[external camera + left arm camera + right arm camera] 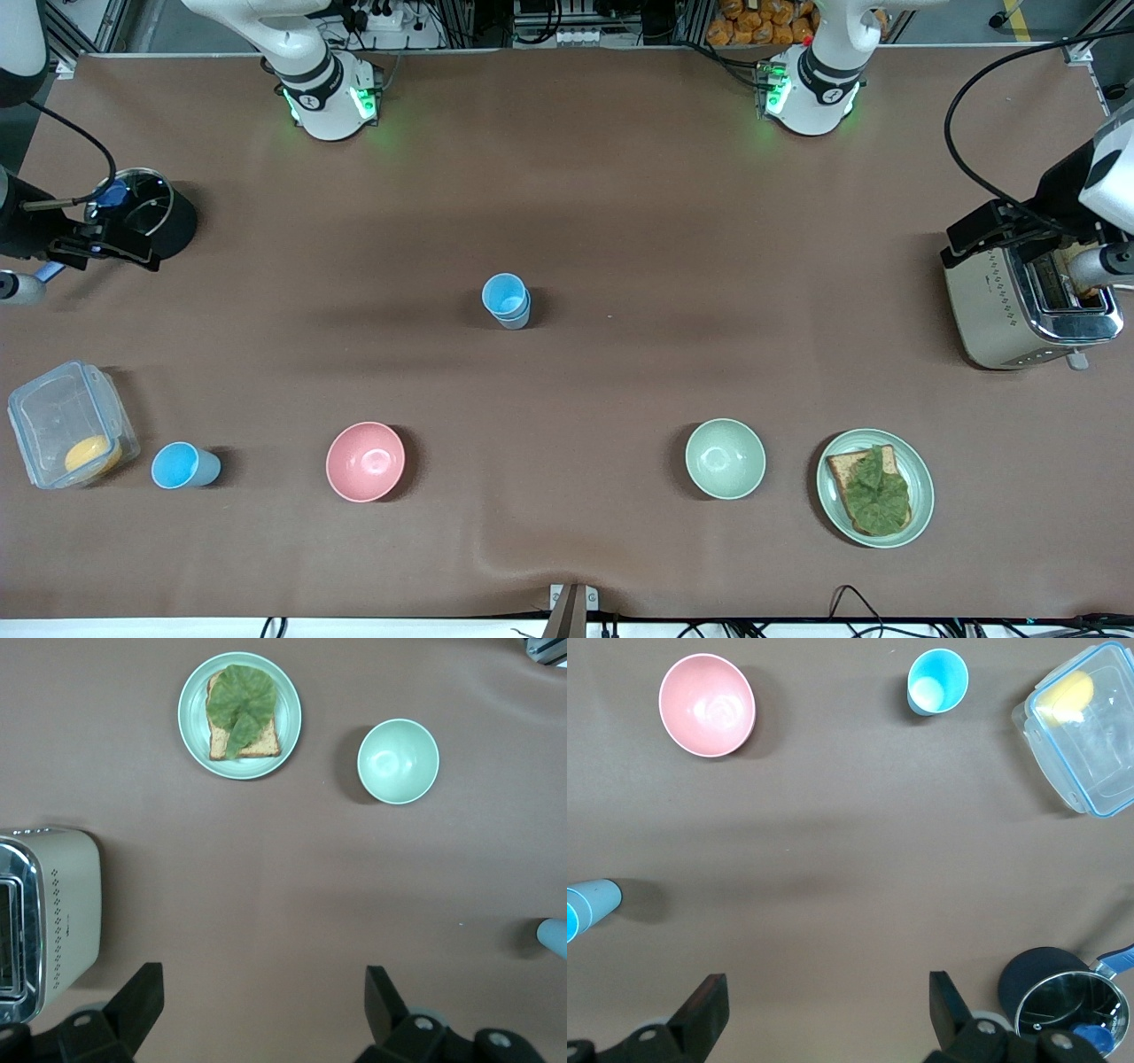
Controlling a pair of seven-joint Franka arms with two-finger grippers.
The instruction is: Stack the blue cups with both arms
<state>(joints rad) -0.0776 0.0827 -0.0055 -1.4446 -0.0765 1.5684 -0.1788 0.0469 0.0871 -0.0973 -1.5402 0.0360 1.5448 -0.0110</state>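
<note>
A blue cup (pixel 506 299) stands upright at the table's middle; a second rim shows inside it, as of one cup nested in another. It shows at the edge of the right wrist view (pixel 591 906) and of the left wrist view (pixel 555 937). Another blue cup (pixel 183 465) stands alone toward the right arm's end, nearer the front camera (pixel 937 681). My left gripper (pixel 997 232) is open and empty beside the toaster (pixel 263 1001). My right gripper (pixel 106 248) is open and empty beside the pot (pixel 827 1005).
A pink bowl (pixel 365 461) and a pale green bowl (pixel 725 458) sit near the front edge. A plate with toast and lettuce (pixel 921 505), a toaster (pixel 997 306), a black pot (pixel 173 221) and a clear lidded container (pixel 53 416) stand at the table's ends.
</note>
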